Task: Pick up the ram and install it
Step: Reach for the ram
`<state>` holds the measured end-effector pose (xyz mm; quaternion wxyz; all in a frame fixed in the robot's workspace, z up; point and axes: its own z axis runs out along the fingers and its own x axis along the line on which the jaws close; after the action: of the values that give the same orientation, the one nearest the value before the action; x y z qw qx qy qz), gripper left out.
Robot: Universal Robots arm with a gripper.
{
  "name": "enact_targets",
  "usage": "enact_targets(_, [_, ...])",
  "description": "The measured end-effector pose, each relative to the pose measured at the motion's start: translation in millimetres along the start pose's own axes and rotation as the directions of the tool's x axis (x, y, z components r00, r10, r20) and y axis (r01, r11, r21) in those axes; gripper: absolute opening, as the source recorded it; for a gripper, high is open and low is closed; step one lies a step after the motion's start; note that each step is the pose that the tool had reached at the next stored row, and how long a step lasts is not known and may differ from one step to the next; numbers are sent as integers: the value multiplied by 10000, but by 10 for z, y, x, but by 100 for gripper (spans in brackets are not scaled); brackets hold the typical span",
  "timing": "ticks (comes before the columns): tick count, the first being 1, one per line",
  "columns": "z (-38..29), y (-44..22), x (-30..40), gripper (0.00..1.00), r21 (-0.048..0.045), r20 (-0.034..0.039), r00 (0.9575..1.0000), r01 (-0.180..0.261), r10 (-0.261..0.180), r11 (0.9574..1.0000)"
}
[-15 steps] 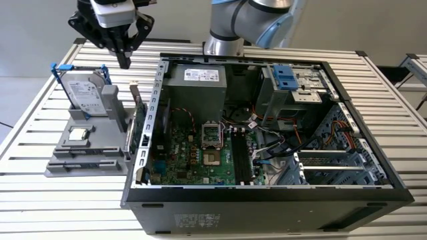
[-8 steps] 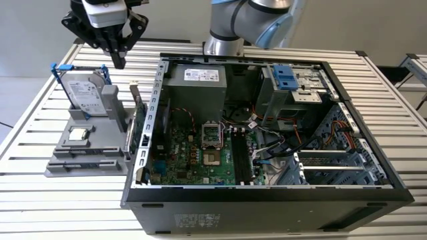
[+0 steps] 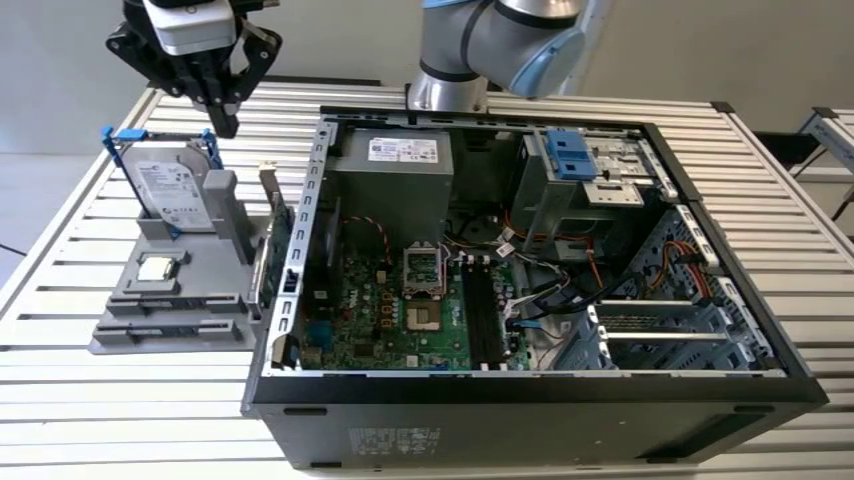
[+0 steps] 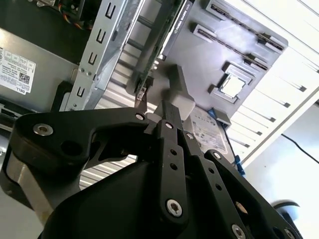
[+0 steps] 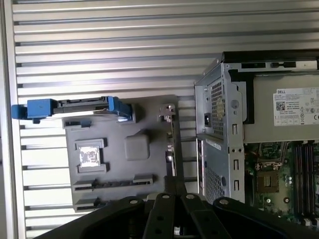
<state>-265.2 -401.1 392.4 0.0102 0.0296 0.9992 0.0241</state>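
Note:
The ram [image 3: 282, 250] is a thin dark stick standing on edge in the holders at the near end of the grey fixture [image 3: 174, 310]. It appears edge-on in the first wrist view [image 5: 172, 144] and as a dark strip in the second wrist view [image 4: 175, 27]. My gripper [image 3: 224, 122] hangs above the fixture's far end, over the hard drive [image 3: 174, 190], well apart from the ram. Its fingers [image 4: 167, 117] look pressed together with nothing between them. The black finger links [image 5: 174, 194] point toward the fixture.
The open computer case [image 3: 721, 300] lies on the slatted table, its motherboard [image 3: 387, 310] and memory slots [image 3: 483, 310] exposed. The fixture also holds a silver CPU chip [image 3: 158, 268]. The arm's base [image 3: 447, 90] stands behind the case.

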Motion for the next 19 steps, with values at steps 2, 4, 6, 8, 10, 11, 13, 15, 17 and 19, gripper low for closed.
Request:
enact_targets(2, [-1, -2, 21, 0, -1, -4, 10000, 81, -81, 10000])
enact_targets(4, [-1, -3, 40, 0, -3, -8, 9999, 165, -165, 9999])
enact_targets(6, [-1, -4, 57, 0, -4, -14, 9997, 254, -254, 9997])
enact_targets(8, [-1, -5, 73, 0, -7, -19, 9994, 352, -352, 9994])
enact_targets(10, [-2, -6, 90, 0, -8, -26, 9990, 443, -443, 9990])
enact_targets(11, [-2, -6, 98, 0, -9, -29, 9988, 487, -487, 9988])
enact_targets(13, [-2, -8, 119, 0, -11, -32, 9985, 549, -549, 9985])
enact_targets(15, [-3, -9, 147, 0, -11, -33, 9984, 562, -562, 9984])
enact_targets(17, [-3, -11, 172, 0, -11, -32, 9984, 561, -562, 9984])
enact_targets(19, [-4, -12, 198, 0, -11, -33, 9984, 562, -562, 9984])
